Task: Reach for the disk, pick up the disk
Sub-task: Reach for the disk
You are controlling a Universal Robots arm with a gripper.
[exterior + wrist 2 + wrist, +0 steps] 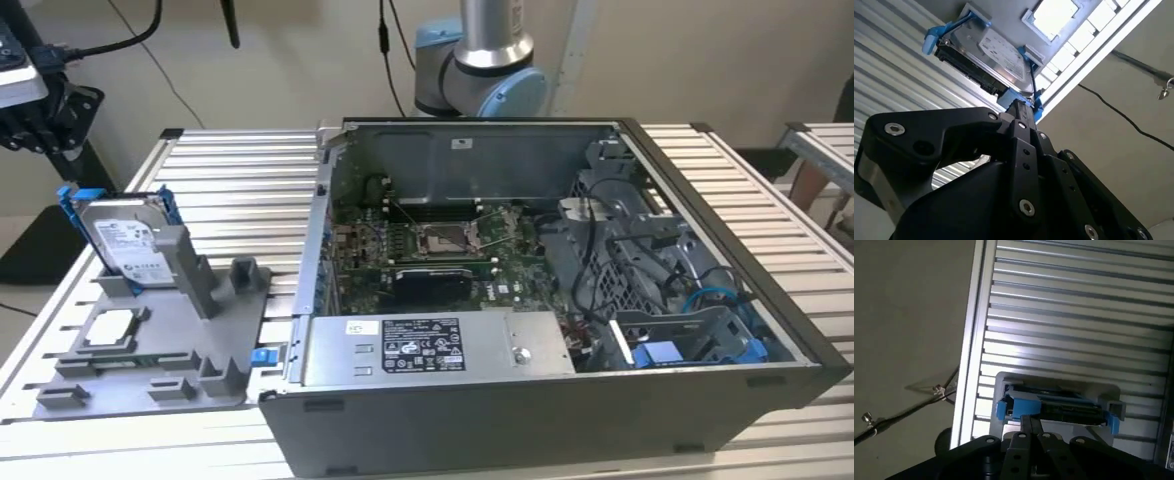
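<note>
The disk (123, 238), a flat rectangular silver hard drive with a white printed label and a bright blue plastic carrier frame round its edges, stands on edge in a slot of a grey moulded plastic holder (160, 352). The holder lies on the slatted aluminium table (227, 150), close to the table's edge at the exterior view's left. Nothing touches the disk. The black metal gripper (1023, 109) hangs up by that same edge, apart from the disk. In both wrist views its two fingers look pressed together with nothing between them, so it is clenched on air.

Closed like this, the fingers cannot straddle the drive. Coming down on it would likely strike the top edge or the blue frame and rock the disk in its slot. The frame's thin arms stick out at the corners and look springy, so a grip on them instead of the metal body may flex and slip. The drive's smooth metal faces and glossy label probably give little friction. A pull that is off the slot's line could bind the disk and drag the light holder along.

The holder is matt, with blocky ribs and pegs, and a small square silver-white chip (114, 327) lies flat in one of its recesses. The table's ribs are bright and reflective. Just beside the holder, toward the table's middle, stands an open dark grey steel computer case (534, 430) with a green circuit board inside
</note>
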